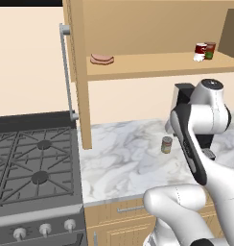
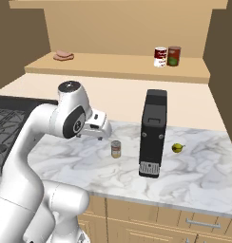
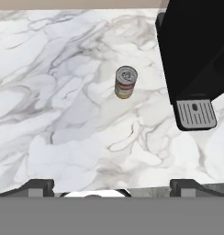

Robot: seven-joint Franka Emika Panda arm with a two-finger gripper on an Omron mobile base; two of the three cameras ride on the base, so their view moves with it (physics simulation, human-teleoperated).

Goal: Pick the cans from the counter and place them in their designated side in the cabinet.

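Note:
A grey-olive can (image 1: 167, 144) (image 2: 116, 149) (image 3: 126, 82) with a yellowish label stands upright on the white marble counter (image 1: 119, 163) (image 2: 194, 175) (image 3: 63, 114). A red can with a white band (image 1: 200, 51) (image 2: 160, 57) stands on the right part of the cabinet shelf (image 1: 152, 65) (image 2: 113, 66). My gripper (image 3: 112, 186) hangs open above the counter with nothing between its fingertips (image 3: 38, 186). In the hand view the grey-olive can lies ahead of the gripper and well apart from it. The hand (image 2: 96, 126) hovers just left of that can.
A darker red can with a green patch (image 1: 210, 50) (image 2: 174, 55) stands beside the red can. A black coffee machine (image 2: 153, 133) (image 3: 196, 59) stands right of the grey-olive can, with a small green fruit (image 2: 178, 148) beyond it. A piece of meat (image 1: 102, 59) lies at the shelf's left. The cabinet door (image 1: 76, 72) stands open beside the stove (image 1: 35, 168).

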